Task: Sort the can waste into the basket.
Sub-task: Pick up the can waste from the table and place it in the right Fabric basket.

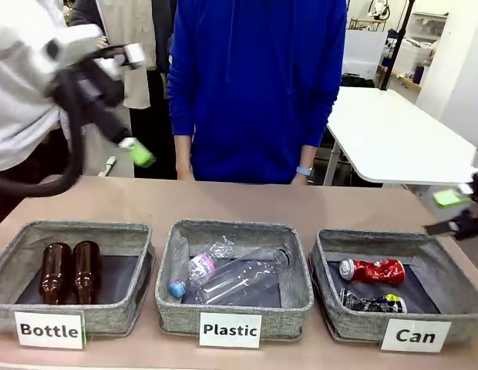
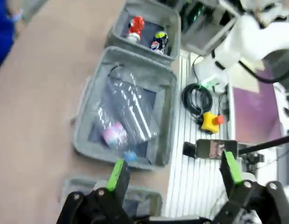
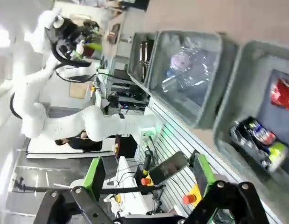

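**Cans binned; both arms clear**

Sorting looks finished: nothing waits on the table, so the next move is probably just a retreat. Nearest, the crushed black can (image 1: 370,302) lies beside the crushed shiny red can (image 1: 374,270) inside the grey fabric "Can" basket (image 1: 328,312). Farther off, right gripper (image 1: 449,214) and left gripper (image 1: 131,104) hang empty, jaws apart.

Three grey bins in a row on a brown desk (image 1: 223,202).
The "Bottle" bin (image 1: 69,308) sits on the left, the "Plastic" bin (image 1: 233,314) in the middle and the "Can" basket (image 1: 455,289) on the right, each near the next along the near edge; the far strip of desk lies bare.
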